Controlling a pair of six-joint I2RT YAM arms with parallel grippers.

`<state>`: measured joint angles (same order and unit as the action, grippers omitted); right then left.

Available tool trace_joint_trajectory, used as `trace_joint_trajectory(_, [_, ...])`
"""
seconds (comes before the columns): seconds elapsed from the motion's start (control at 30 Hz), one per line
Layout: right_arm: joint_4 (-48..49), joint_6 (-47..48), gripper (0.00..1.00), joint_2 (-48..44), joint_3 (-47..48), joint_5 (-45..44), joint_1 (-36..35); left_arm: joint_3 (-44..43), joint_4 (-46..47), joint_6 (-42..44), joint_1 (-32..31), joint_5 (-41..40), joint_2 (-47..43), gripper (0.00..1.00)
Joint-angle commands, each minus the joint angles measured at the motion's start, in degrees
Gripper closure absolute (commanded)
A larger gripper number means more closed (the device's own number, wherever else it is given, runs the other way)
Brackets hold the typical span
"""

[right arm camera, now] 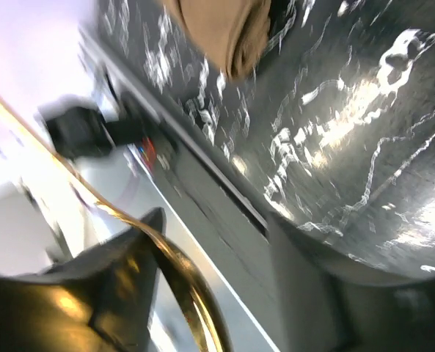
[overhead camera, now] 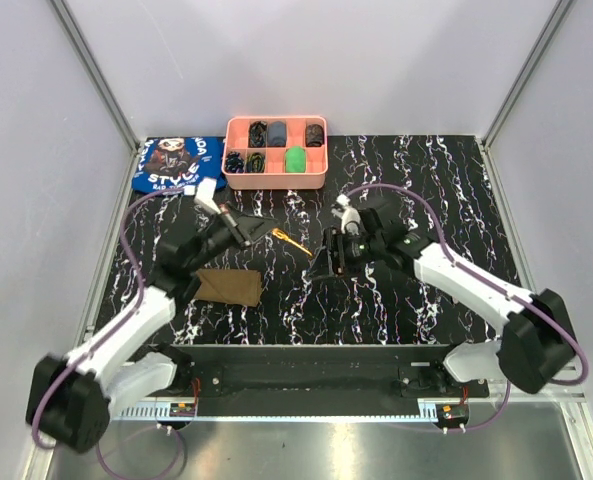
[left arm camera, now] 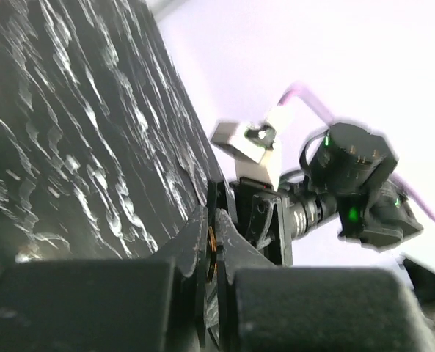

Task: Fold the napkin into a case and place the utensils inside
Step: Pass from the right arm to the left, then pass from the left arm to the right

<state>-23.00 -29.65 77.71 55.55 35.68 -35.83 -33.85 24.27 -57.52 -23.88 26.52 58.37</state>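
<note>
Here, the napkin (overhead camera: 228,287) lies on the black table (overhead camera: 396,300) with white marks. It is brown and soft, and it is folded into a small flat shape. It sits near the front of the table, on the left side, just below the left arm (overhead camera: 141,320).

A gold utensil (overhead camera: 294,243) is a little way up and to the right of the napkin. It is thin and shiny. It is not on the napkin and it does not touch it. It is too small to tell if it is the spoon or the fork. It slants between the two arms, in the middle of the table.

The left jaws are pressed together. They pinch one end of the gold utensil. In the left wrist view a small bit of gold shows in the thin crack between them.

The other end of the utensil points to the right arm (overhead camera: 466,280). The right jaws are spread apart. In the right wrist view the gold piece curves close by one of them, and there is a wide gap to the other one. That view is blurry, but the folded edge of the napkin shows at the top of it.

Farther back, a pink tray (overhead camera: 276,182) stands at the far edge of the table. It has small boxes inside with dark things and one green thing. Just to the left of the tray lies a blue cloth (overhead camera: 171,160) with white letters and a cartoon face.
</note>
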Motion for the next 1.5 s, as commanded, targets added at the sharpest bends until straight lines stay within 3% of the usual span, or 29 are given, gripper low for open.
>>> trace_joint_trajectory(0.0, [9.63,-19.3,0.32,-4.49,-4.74,-12.74,0.59,2.99,-2.12,3.03,0.5,-14.12,-8.61,1.0])
trace_joint_trajectory(0.23, [25.71,-26.69,0.34,-11.52,-13.96,-14.67,0.5,6.6,-5.37,1.44,0.59,-18.61,-15.12,1.0])
trace_joint_trajectory(0.53, [28.8,-26.43,0.36,-16.36,-17.14,-18.36,0.68,8.71,-6.17,-1.98,0.85,-19.23,-16.71,1.0])
trace_joint_trajectory(0.67, [30.3,-25.9,0.44,-14.53,-16.79,-17.58,0.77,10.2,-4.68,-4.44,0.94,-18.26,-16.71,1.0])
trace_joint_trajectory(0.8, [32.93,-25.81,0.55,-12.59,-16.35,-16.18,1.29,10.9,-4.5,-5.59,0.94,-18.08,-17.85,1.0])
trace_joint_trajectory(0.83, [33.81,-25.72,0.68,-12.06,-16.0,-15.56,1.47,11.34,-4.5,-5.85,0.94,-18.26,-18.11,1.0])
trace_joint_trajectory(0.97, [38.38,-27.04,0.96,-8.38,-16.44,-11.96,1.64,11.7,-4.24,-6.47,0.94,-18.35,-18.38,1.0])
trace_joint_trajectory(1.03, [39.53,-26.17,1.0,-7.32,-16.88,-10.81,1.73,10.48,-5.63,-4.64,0.94,-16.95,-17.33,1.0])
trace_joint_trajectory(1.07, [39.35,-25.9,1.0,-7.4,-16.88,-11.16,1.65,8.81,-9.47,-2.71,1.37,-16.6,-16.8,0.9])
trace_joint_trajectory(1.1, [37.79,-25.81,1.0,-7.66,-16.96,-12.2,1.65,6.36,-22.04,0.01,1.64,-17.81,-15.75,0.64])
trace_joint_trajectory(1.13, [36.81,-25.55,1.0,-9.14,-17.14,-13.61,1.64,0.42,-29.99,5.78,1.64,-20.35,-14.96,0.47])
trace_joint_trajectory(1.17, [35.76,-25.11,1.0,-9.85,-17.23,-15.8,1.64,-2.77,-37.73,7.75,1.64,-29.16,-13.91,0.38])
trace_joint_trajectory(1.2, [33.05,-24.85,1.0,-10.38,-17.14,-16.86,1.47,-5.41,-49.99,9.25,1.73,-34.03,-11.55,0.2])
trace_joint_trajectory(1.27, [31.63,-24.23,1.0,-11.0,-16.79,-18.88,1.29,-10.7,-57.98,11.37,3.13,-44.22,-8.99,0.16])
trace_joint_trajectory(1.37, [29.07,-22.74,1.0,-8.9,-15.13,-19.51,0.24,-12.47,-64.96,10.67,6.91,-47.53,-4.59,0.23])
trace_joint_trajectory(1.4, [28.89,-22.39,1.0,-7.94,-14.68,-19.77,-0.81,-11.52,-65.49,10.32,8.31,-47.27,-4.06,0.3])
trace_joint_trajectory(1.43, [28.46,-21.95,1.0,-5.93,-13.98,-20.12,-1.51,-10.81,-65.49,9.45,12.06,-46.4,-3.7,0.52])
trace_joint_trajectory(1.47, [28.11,-21.42,1.0,-4.86,-12.5,-20.56,-2.13,-10.11,-64.88,9.53,14.36,-42.21,-3.0,0.65])
